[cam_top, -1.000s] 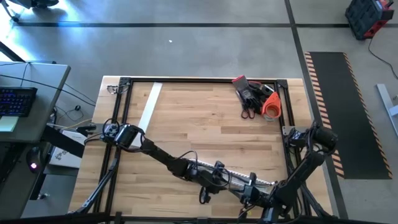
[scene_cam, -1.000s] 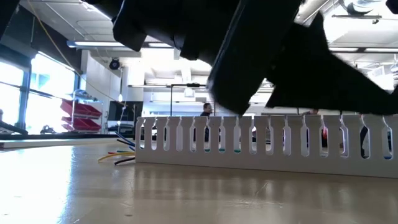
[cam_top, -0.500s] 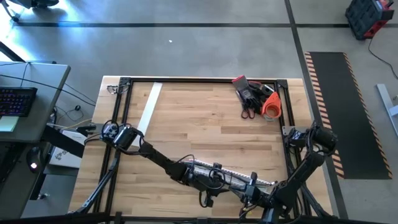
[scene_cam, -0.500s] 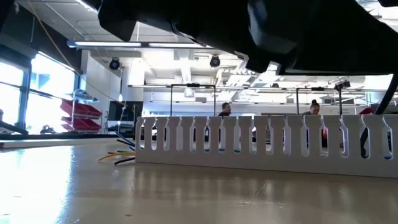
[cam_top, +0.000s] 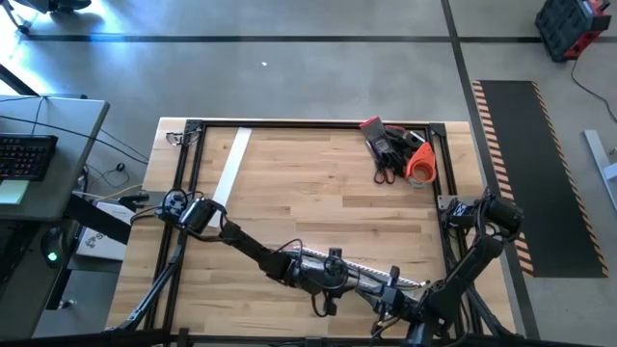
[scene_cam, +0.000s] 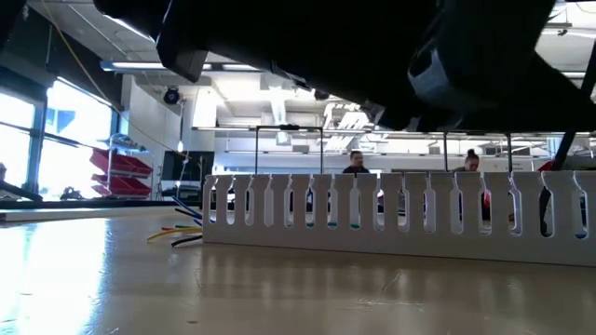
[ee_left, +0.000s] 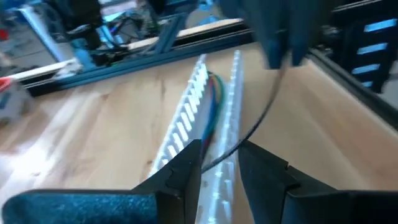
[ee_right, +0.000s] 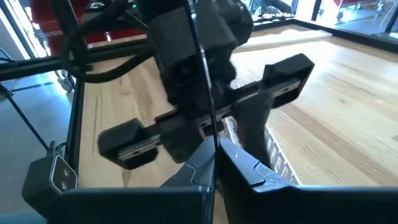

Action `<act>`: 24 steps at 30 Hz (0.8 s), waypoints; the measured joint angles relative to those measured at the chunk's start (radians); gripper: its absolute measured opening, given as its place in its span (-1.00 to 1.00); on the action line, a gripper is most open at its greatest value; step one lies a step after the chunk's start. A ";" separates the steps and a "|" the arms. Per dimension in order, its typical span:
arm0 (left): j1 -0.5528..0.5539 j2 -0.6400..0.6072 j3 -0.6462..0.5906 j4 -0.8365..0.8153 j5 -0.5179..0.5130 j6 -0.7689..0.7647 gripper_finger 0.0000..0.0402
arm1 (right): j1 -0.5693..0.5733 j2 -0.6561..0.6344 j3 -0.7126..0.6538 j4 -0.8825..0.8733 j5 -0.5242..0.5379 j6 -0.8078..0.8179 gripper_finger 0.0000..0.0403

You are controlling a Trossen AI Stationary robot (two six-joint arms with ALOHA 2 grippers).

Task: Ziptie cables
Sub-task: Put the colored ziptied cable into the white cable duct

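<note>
Along the near edge of the light wooden worktop (cam_top: 308, 193), a long white plastic channel with slotted walls (cam_top: 410, 281) lies on its base, and both dark arms meet over it. The cables (ee_left: 214, 99), a bunch of thin green, red and blue wires, run inside this channel. In the low view their yellow, red, blue and black ends (scene_cam: 179, 234) stick out of one end of the channel onto the wood.

The left end effector (cam_top: 331, 280) hangs just above the channel. Its two fingers are released, standing apart, with the channel showing below the gap in the left wrist view. A thin black strand (ee_left: 261, 118) passes between the fingers; whether it touches either one cannot be told.

The right end effector (cam_top: 386, 301) sits just beside the left one, closer to the near edge. It is clenched on the same thin black strand, which rises straight up from its closed fingertips (ee_right: 208, 163) in front of the left arm's wrist.

At the far right corner, well apart from both arms, lies a red, black and orange heap of tools (cam_top: 395, 149). A flat white plastic strip (cam_top: 231, 164) lies near the far left corner.
</note>
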State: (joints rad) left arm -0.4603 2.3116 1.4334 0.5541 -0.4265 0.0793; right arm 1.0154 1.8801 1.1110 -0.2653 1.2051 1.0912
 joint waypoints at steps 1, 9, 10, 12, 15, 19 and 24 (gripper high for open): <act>0.000 0.000 0.000 0.001 -0.015 0.001 -0.57 | 0.000 0.000 0.000 0.000 0.000 0.000 -1.00; -0.001 0.000 0.000 0.019 -0.020 0.003 -0.69 | 0.001 0.000 0.000 0.000 0.002 0.000 -1.00; -0.001 0.000 0.000 0.020 -0.020 0.007 -0.72 | 0.001 0.000 0.000 0.000 0.002 0.000 -1.00; -0.001 0.000 0.000 0.021 -0.012 0.023 -0.79 | 0.002 0.000 0.000 0.000 0.001 0.000 -1.00; 0.000 0.000 0.000 0.019 0.032 0.049 -0.92 | 0.002 0.000 0.000 0.000 -0.004 0.000 -1.00; 0.000 0.000 0.000 0.018 0.069 0.087 -0.98 | 0.006 0.000 0.000 0.000 -0.004 0.000 -1.00; 0.009 0.000 0.000 0.019 0.140 0.106 -1.00 | 0.007 0.000 0.000 0.000 -0.008 0.000 -1.00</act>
State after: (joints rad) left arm -0.4514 2.3116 1.4334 0.5728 -0.2867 0.1856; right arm 1.0222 1.8801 1.1110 -0.2649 1.1968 1.0916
